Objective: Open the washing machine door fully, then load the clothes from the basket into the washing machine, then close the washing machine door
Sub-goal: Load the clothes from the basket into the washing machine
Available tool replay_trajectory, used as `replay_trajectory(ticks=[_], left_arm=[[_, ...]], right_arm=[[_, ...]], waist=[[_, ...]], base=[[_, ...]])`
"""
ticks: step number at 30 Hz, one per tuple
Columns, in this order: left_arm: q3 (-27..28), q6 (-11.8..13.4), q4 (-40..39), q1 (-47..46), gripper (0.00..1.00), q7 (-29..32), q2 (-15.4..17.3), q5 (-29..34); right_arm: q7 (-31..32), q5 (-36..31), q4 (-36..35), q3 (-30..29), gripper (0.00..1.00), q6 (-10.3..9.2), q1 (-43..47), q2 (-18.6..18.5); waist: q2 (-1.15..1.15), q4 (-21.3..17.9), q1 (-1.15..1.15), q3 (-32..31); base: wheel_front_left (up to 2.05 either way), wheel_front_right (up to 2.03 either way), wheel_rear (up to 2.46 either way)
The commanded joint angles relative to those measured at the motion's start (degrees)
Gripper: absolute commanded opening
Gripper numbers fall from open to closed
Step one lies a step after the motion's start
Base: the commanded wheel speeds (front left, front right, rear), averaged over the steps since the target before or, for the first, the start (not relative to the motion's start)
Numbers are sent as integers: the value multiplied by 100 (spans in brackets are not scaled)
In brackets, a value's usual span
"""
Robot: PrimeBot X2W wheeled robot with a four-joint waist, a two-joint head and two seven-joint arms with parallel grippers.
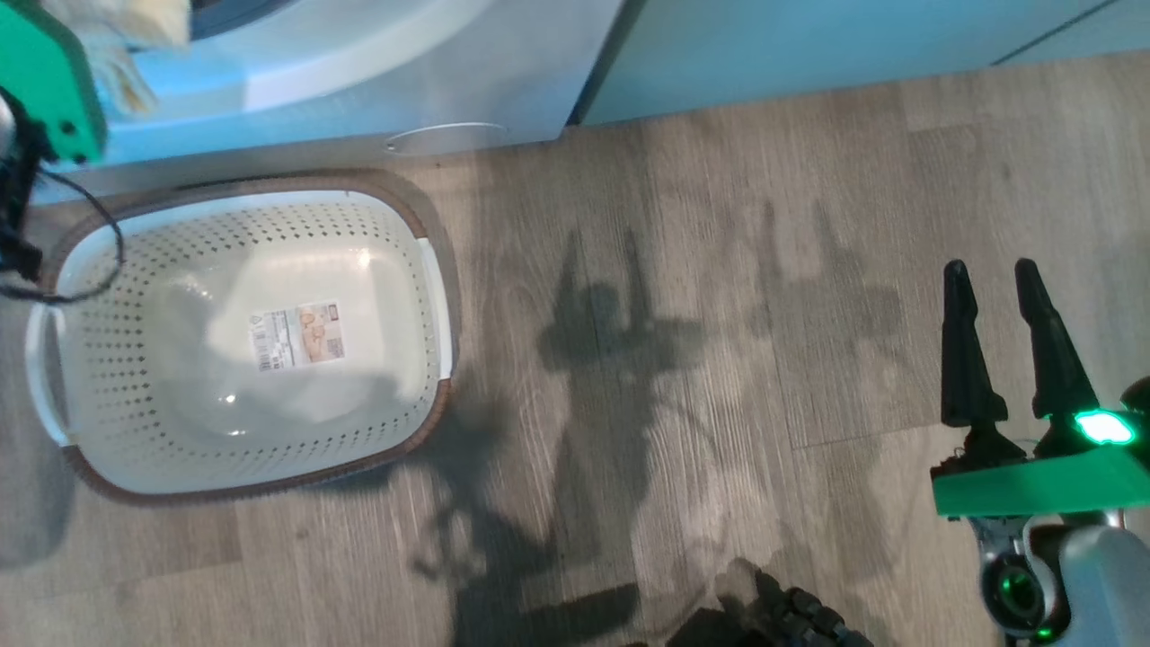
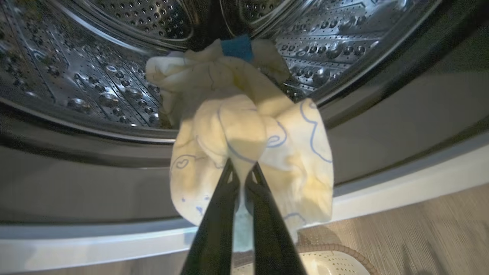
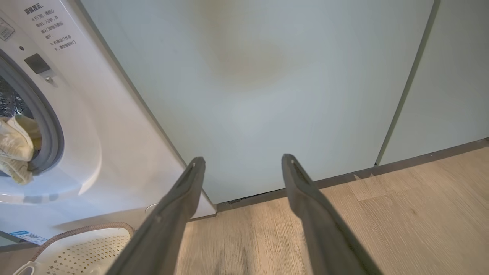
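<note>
My left gripper (image 2: 241, 168) is shut on a pale yellow garment (image 2: 237, 126) with blue line prints, at the mouth of the washing machine (image 1: 359, 81). The cloth drapes over the grey gasket and reaches into the steel drum (image 2: 95, 88), where a small blue cloth piece (image 2: 237, 47) lies behind it. The same clothes (image 3: 15, 152) hang at the drum opening in the right wrist view. The cream basket (image 1: 135, 359) stands on the floor below the washer, holding nothing but its label. My right gripper (image 1: 993, 279) is open and holds nothing, low at the right. The washing machine door is out of view.
Pale green cabinet doors (image 3: 267, 95) stand right of the washer. A round flap (image 1: 445, 137) sits low on the washer's front. Wood floor (image 1: 719, 359) stretches between the basket and my right gripper. Part of my dark base (image 1: 791, 620) shows at the bottom edge.
</note>
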Motion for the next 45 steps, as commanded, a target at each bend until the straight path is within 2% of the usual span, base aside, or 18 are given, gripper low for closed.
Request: replay_trajectory(ticks=[1,6,12,25,36,42,45], left_arm=[[306,32,-200,-333,0,56,368,82],[236,-78,-38,-855,0,273,460,222],[114,-273,523,-1432,0,286,371,354],[-123,-727,1854,-2836,0,-104,82,720],[-236,-953,2611,-3839,0,-633,-100,990],[-214,-958,2903,-4321,0,-1530,-163,1207],[-278,-977,3182,-4344,0,-1697,-213,1258]], right_arm=[[-38,13,-176,122,100,-16,-56,-89],[-38,-103,-207,166,100,-16,-101,-89],[-38,-182,-305,171,100,-16,-140,-89],[-38,-144,-690,715,100,-16,-288,-89],[-38,38,-751,1100,100,-16,-418,-89],[-38,208,-750,1231,100,-16,-454,-89],[-38,255,-732,1264,100,-16,-455,-89]], waist=[[0,-56,0,50],[0,-195,0,176],[0,-394,0,334],[0,-652,0,866],[0,-884,0,1196],[0,-1055,0,1327],[0,-1080,0,1360]], base=[[0,0,0],[0,0,0],[0,0,0],[0,0,0],[0,0,0],[0,0,0],[0,0,0]])
